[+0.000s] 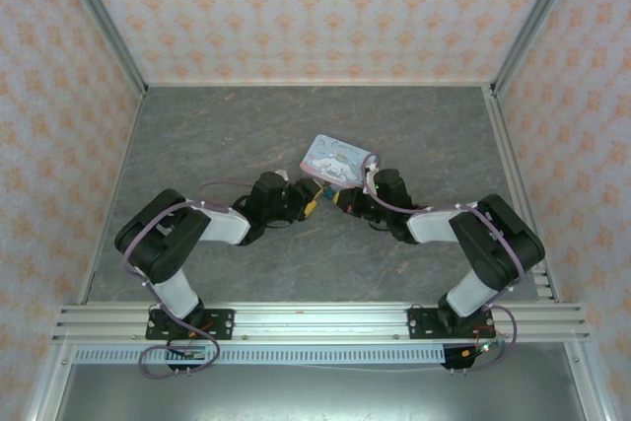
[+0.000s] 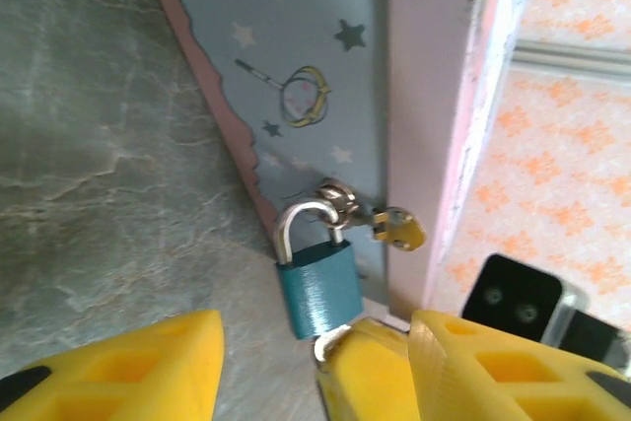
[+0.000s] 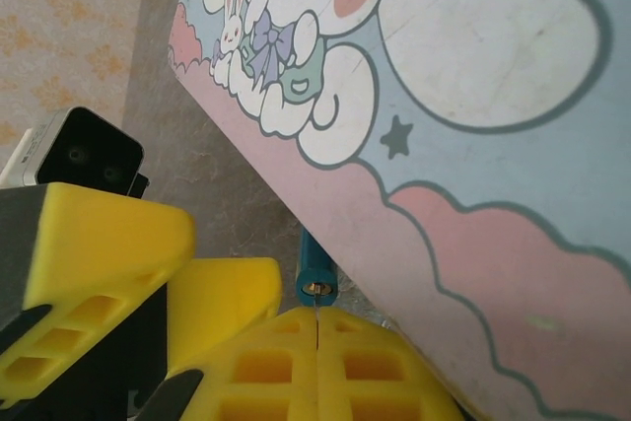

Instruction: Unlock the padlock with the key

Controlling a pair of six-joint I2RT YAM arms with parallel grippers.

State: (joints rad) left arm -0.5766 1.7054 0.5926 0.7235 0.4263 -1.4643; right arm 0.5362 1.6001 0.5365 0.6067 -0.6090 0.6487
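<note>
Right gripper (image 3: 315,330) was clamped shut on the key (image 2: 330,344), its tip at the keyhole of the padlock (image 2: 317,288), which hung, shackle seated, off the tin's (image 1: 340,157) 7 o'clock edge; left gripper (image 1: 300,199) stood half open and empty at the padlock's 9 o'clock; judged insertion step, next needs a steady twist.

You are working in a purpose-built robot cell, the kind found in a lab: a grey stone-patterned surface (image 1: 197,145) is boxed in on three sides by panels (image 1: 315,7) papered with an orange floral print and held by bare aluminium posts (image 1: 104,22). Along your near edge, slotted aluminium rails (image 1: 315,320) carry the bolted bases of the left arm (image 1: 173,239) and the right arm (image 1: 493,244), with loose cables (image 1: 146,366) hanging below them.
</note>
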